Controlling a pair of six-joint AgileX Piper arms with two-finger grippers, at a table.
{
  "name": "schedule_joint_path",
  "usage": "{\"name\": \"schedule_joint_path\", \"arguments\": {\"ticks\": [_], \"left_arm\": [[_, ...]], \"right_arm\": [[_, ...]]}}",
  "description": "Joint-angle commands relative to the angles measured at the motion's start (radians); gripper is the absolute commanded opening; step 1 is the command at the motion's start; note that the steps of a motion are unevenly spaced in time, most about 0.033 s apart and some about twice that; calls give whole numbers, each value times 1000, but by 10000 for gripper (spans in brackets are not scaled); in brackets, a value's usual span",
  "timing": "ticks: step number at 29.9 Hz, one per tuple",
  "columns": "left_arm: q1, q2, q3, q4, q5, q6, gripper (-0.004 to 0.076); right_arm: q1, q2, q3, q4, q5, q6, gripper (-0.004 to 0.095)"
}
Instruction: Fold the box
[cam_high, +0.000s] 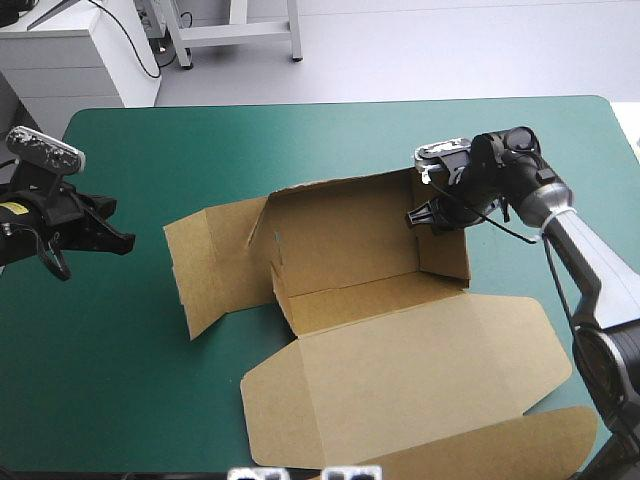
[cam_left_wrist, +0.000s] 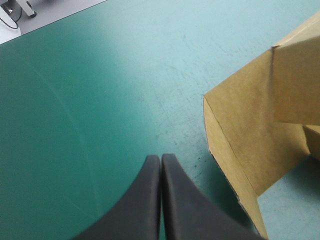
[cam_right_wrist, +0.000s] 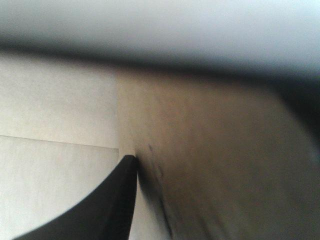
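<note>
The brown box (cam_high: 350, 245) lies in the middle of the teal-green table, back and right walls raised, its left wall (cam_high: 215, 260) splayed outward. Its lid (cam_high: 420, 380) lies flat toward the front edge. My right gripper (cam_high: 415, 217) is at the top of the right wall (cam_high: 443, 235), shut on it. In the right wrist view one black finger (cam_right_wrist: 117, 195) presses the inner face of the wall (cam_right_wrist: 210, 165); the other is hidden behind the board. My left gripper (cam_high: 125, 243) is shut and empty, left of the box. Its tips (cam_left_wrist: 160, 157) point at bare cover just short of the splayed flap (cam_left_wrist: 245, 135).
The lid's front flap (cam_high: 500, 450) reaches the table's front edge at the right. Bare teal-green cover (cam_high: 100, 350) spreads to the left and in front of the left gripper. A white cabinet (cam_high: 70, 60) stands beyond the far left corner.
</note>
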Motion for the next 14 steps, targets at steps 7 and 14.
{"name": "schedule_joint_path", "arguments": {"ticks": [7,14], "left_arm": [[-2,-25,-25,-57,-38,-14,-8],[-2,-25,-25,-75,-40,-14,-9]], "right_arm": [[-5,35,-77,52,-131,22,204],[-5,35,-144,73,-149,10,720]]}}
